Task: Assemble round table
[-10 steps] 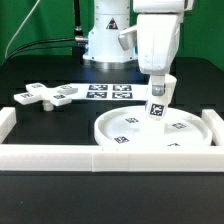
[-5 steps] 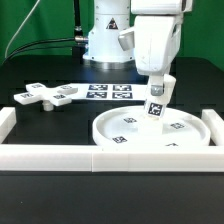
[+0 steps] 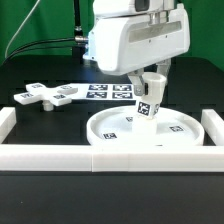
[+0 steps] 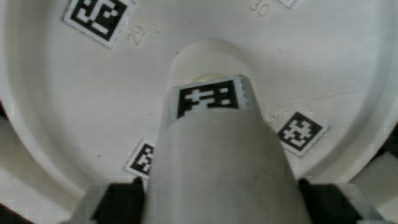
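Arm's gripper (image 4: 222,200) pinches the short cylinder (image 3: 147,108) at its upper end, one finger on each side. The cylinder is slightly tilted, with its lower end over the middle of the round disc (image 3: 190,140); can't tell if they touch. The disc sits well back from the worktop's near edge on the exterior view's right, just behind the front border block (image 3: 60,155). The cross piece (image 3: 45,96) lies well apart toward the exterior view's left edge, with the marker board (image 3: 110,92) just beside it.

We've got a glossy white arm (image 3: 140,45) here, big and boxy with rounded corners. Far behind it we see the rounded white base (image 3: 97,48), and a thin dark cable (image 3: 50,41) runs left. The fingers (image 4: 121,205) are light grey.
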Controlling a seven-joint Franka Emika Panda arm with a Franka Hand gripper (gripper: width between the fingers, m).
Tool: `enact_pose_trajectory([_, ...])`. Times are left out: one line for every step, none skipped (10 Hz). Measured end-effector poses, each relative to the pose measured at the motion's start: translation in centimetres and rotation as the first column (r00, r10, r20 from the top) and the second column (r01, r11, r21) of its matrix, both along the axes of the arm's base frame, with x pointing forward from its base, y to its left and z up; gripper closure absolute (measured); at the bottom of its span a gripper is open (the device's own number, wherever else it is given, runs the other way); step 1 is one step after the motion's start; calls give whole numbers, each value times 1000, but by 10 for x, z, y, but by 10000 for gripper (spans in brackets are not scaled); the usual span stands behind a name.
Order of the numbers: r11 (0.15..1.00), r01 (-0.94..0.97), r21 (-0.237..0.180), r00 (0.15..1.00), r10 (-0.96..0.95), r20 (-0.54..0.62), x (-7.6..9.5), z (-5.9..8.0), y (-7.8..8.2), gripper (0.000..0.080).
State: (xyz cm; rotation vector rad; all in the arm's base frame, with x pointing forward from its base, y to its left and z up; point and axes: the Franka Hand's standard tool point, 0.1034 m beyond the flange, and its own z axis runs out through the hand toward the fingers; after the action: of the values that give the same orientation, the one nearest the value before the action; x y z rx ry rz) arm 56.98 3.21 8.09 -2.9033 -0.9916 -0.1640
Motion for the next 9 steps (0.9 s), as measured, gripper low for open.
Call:
enact_pose_trajectory([998,55,5,998,-55,-6,0,0,0,387])
enact_pose_trajectory([993,114,9,993,-114,-12,0,0,0,387])
enact_pose_trajectory([987,158,13,987,-158,-14,0,0,-1,387])
enact_pose_trajectory([956,291,38,957,-291,-3,1,1,-4,387])
enact_pose_trajectory([921,386,56,922,-387,7,-4,0,-6,387])
enact_pose_trajectory([893,445,69,894,-447,19,-5,0,-7,387])
enact_pose_trajectory([850,519,87,852,-523,26,-4,0,-7,387])
enact_pose_trajectory([812,574,103,814,-580,38,-3,0,-6,387])
enact_pose_trajectory([745,656,124,748,-663,29,-3,0,-2,387])
